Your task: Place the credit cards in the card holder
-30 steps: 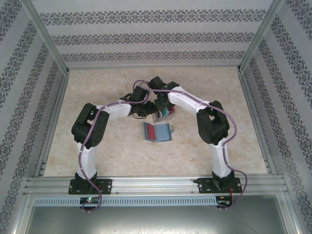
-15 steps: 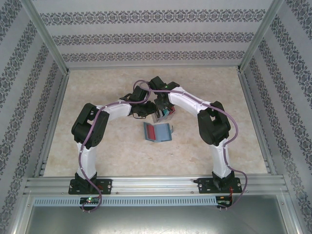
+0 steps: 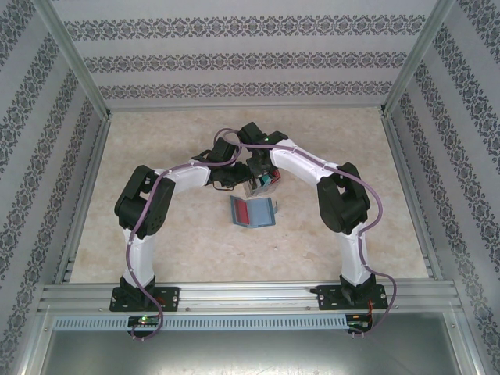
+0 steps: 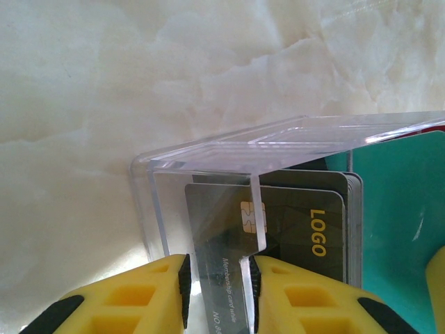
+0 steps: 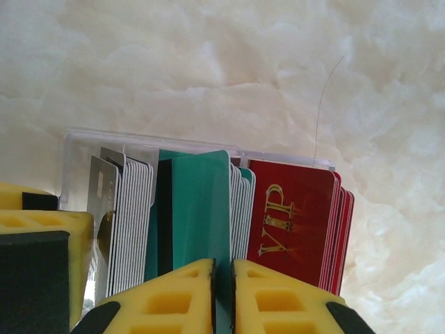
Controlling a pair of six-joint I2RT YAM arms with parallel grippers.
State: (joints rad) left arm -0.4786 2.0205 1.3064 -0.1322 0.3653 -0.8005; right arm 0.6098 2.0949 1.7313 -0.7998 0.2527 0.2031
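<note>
My right gripper comes down on the box from above, its jaws pressed together on the top edge of a teal card. That card stands upright in the middle of the row and sticks up a little above its neighbours. Just to one side of it stand the red cards, the front one marked VIP; to the other side is a pack of pale cards.

My left gripper is clamped on the end of the clear box, pads against the plastic, with a dark card marked LOGO standing inside just past my fingers. The box rests on the table.

From the top camera, the wallet lies open and flat just nearer to my bases than the box, apart from both grippers, with a red card on its inner face.
</note>
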